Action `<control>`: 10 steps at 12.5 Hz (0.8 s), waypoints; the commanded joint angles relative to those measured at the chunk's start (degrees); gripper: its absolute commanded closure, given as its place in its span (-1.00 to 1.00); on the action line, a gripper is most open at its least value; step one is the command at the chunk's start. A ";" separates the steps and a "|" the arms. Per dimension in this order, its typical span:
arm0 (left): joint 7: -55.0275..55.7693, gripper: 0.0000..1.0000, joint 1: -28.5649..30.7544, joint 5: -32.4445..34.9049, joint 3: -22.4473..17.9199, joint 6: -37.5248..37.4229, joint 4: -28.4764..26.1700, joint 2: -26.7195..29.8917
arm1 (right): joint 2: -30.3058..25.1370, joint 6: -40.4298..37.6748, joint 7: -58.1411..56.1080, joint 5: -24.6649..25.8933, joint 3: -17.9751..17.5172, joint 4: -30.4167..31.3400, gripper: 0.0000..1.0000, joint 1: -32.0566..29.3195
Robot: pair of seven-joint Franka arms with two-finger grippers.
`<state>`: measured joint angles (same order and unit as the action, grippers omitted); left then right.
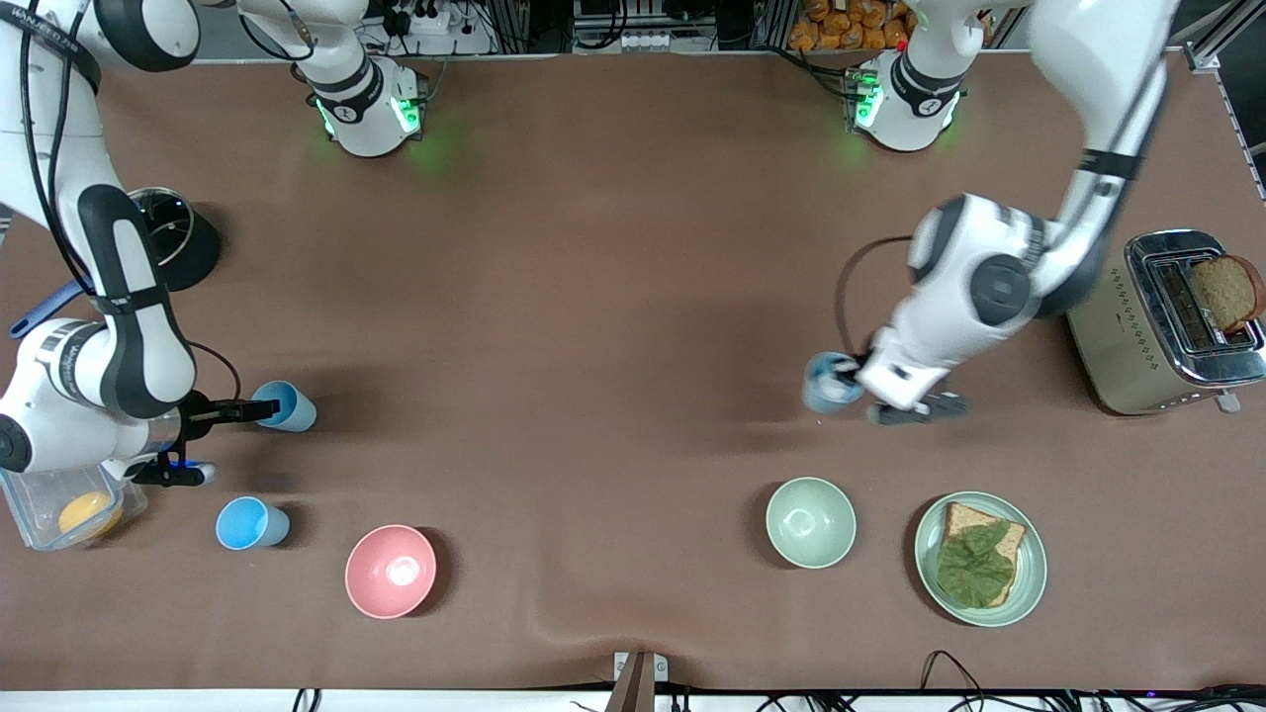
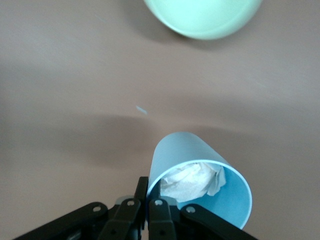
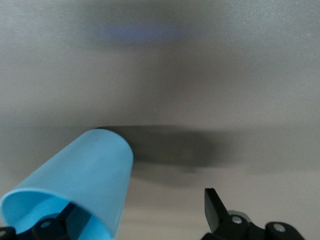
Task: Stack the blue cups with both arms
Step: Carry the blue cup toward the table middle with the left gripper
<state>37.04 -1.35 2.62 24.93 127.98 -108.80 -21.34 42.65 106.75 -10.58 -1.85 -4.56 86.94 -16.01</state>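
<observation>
My left gripper (image 1: 853, 381) is shut on the rim of a grey-blue cup (image 1: 829, 384), over the table a little farther from the camera than the pale green bowl. In the left wrist view the fingers (image 2: 159, 202) pinch the wall of that cup (image 2: 200, 175), which holds crumpled white paper. My right gripper (image 1: 213, 442) is open at the right arm's end of the table. One finger is inside the mouth of a sky-blue cup (image 1: 284, 405) (image 3: 85, 175) and the other finger (image 3: 214, 205) stands wide apart from it. A second sky-blue cup (image 1: 251, 522) stands upright nearer the camera.
A pink bowl (image 1: 391, 571) and a pale green bowl (image 1: 811, 521) (image 2: 205, 17) sit near the front edge. Beside the green bowl is a plate (image 1: 1029, 583) with bread and lettuce. A toaster (image 1: 1137, 336) stands at the left arm's end. A clear container (image 1: 40, 514) and a black pot (image 1: 168, 232) are at the right arm's end.
</observation>
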 commanded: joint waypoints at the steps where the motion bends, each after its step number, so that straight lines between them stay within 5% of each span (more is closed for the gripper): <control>1: 13.27 1.00 -8.55 -0.51 -0.32 -1.07 5.07 -4.57 | -0.37 2.40 -0.14 0.62 -0.71 1.29 1.00 -0.61; 5: 25.26 1.00 -18.32 -0.25 -0.32 -0.89 10.96 -10.02 | -0.46 2.58 0.29 0.53 -0.80 1.39 1.00 -0.43; 10: 31.42 1.00 -26.32 0.37 -0.67 4.81 10.80 -12.93 | -2.91 -0.92 3.01 0.53 -0.97 0.95 1.00 1.85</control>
<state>65.59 -24.86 2.62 25.04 130.95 -99.21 -32.65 41.74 107.55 -9.88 -1.86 -5.31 87.38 -14.79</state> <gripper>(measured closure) 0.969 0.938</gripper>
